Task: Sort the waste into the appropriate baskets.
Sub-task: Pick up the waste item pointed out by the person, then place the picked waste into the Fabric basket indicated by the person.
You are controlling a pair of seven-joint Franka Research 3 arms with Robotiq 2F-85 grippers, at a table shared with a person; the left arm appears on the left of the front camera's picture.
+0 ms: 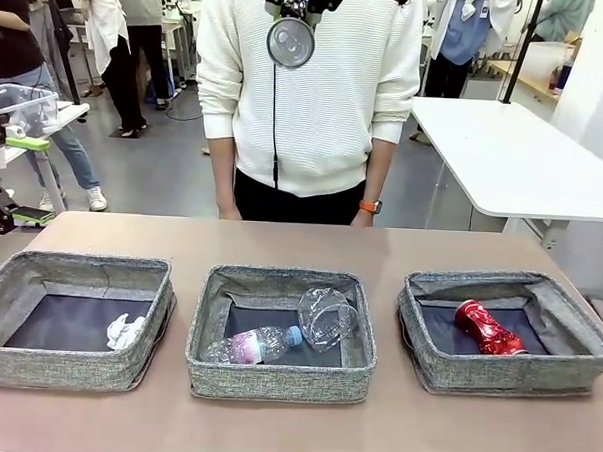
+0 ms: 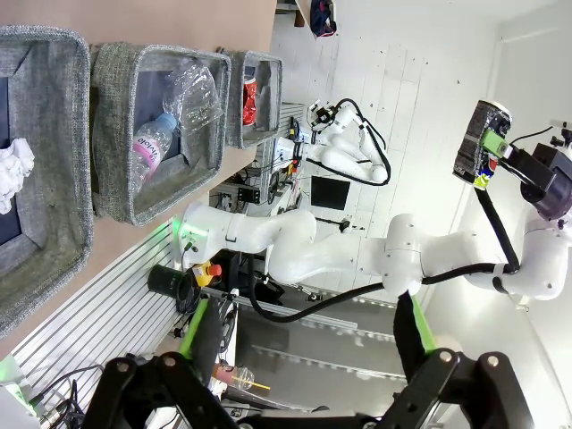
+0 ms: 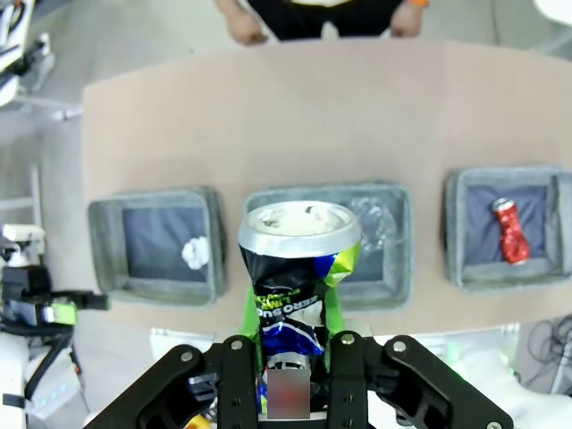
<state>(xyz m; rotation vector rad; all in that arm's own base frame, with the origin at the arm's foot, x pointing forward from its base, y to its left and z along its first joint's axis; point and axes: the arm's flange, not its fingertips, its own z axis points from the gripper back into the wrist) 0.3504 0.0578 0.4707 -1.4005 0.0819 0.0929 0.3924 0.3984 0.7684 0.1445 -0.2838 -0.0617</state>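
Observation:
High above the middle basket (image 1: 204, 354) my right gripper (image 1: 292, 7) (image 3: 293, 353) is shut on a crushed dark-blue can (image 1: 290, 42) (image 3: 295, 268), which lies roughly level. A clear blue-capped bottle (image 1: 251, 344) and a crushed clear cup (image 1: 326, 315) lie in that middle basket. A crumpled white paper ball (image 1: 127, 330) rests in the left basket (image 1: 35, 367), and a crushed red can (image 1: 487, 327) in the right basket (image 1: 587, 339). My left gripper (image 1: 28, 179) (image 2: 308, 357) hangs open and empty off the table's left edge.
A person in a white sweater (image 1: 307, 96) stands at the far edge, hands low by the tabletop (image 1: 301, 241). The three baskets line the near half. A white side table (image 1: 515, 155) stands at the back right.

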